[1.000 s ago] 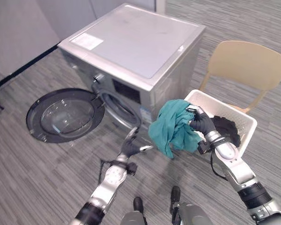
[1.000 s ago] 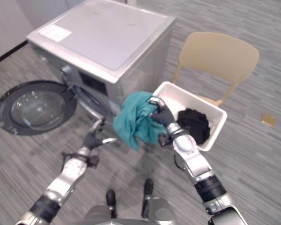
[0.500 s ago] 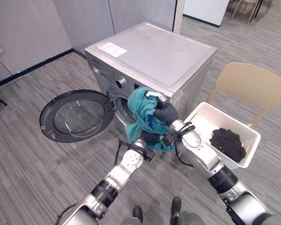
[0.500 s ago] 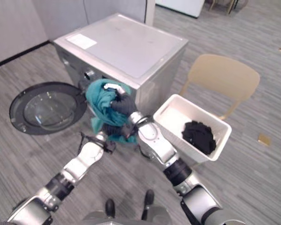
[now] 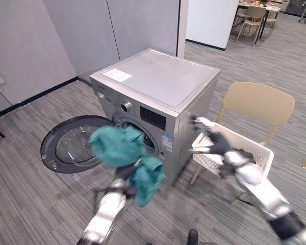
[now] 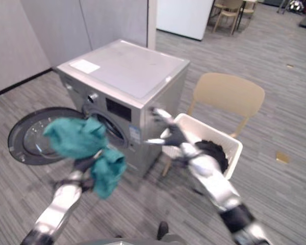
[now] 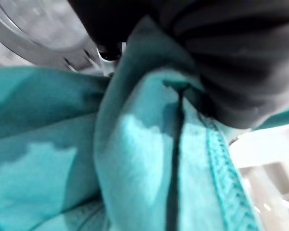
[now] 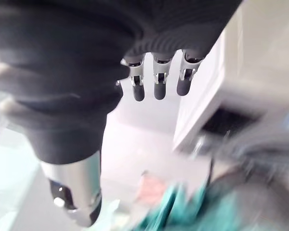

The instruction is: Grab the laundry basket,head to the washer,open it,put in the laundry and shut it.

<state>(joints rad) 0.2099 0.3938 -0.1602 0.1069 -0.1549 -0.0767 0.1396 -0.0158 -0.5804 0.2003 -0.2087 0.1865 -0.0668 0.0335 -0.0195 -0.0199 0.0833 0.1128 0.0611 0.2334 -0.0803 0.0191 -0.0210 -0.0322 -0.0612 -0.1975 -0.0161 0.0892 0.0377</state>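
A teal cloth (image 5: 115, 145) hangs in the air in front of the washer's open porthole (image 5: 145, 139), bunched above and draped beside my left hand (image 6: 83, 166). That hand is shut on it; in the left wrist view the cloth (image 7: 135, 163) is pressed against the dark cover. My right hand (image 5: 214, 142) is open and holds nothing, its fingers (image 8: 156, 82) straight, hovering by the near rim of the white laundry basket (image 5: 257, 149). A black garment (image 6: 214, 150) lies in the basket. The silver washer (image 5: 158, 76) stands in the middle, its round door (image 5: 71, 145) swung wide to the left.
A beige chair (image 5: 260, 102) stands right of the washer, and the basket rests on its seat. Grey wall panels rise behind the washer. Striped grey carpet spreads in front and to the right.
My right hand has let go of the teal cloth and pulled back toward the basket. The cloth now sits with my left hand, lower and further left. The camera has tilted up.
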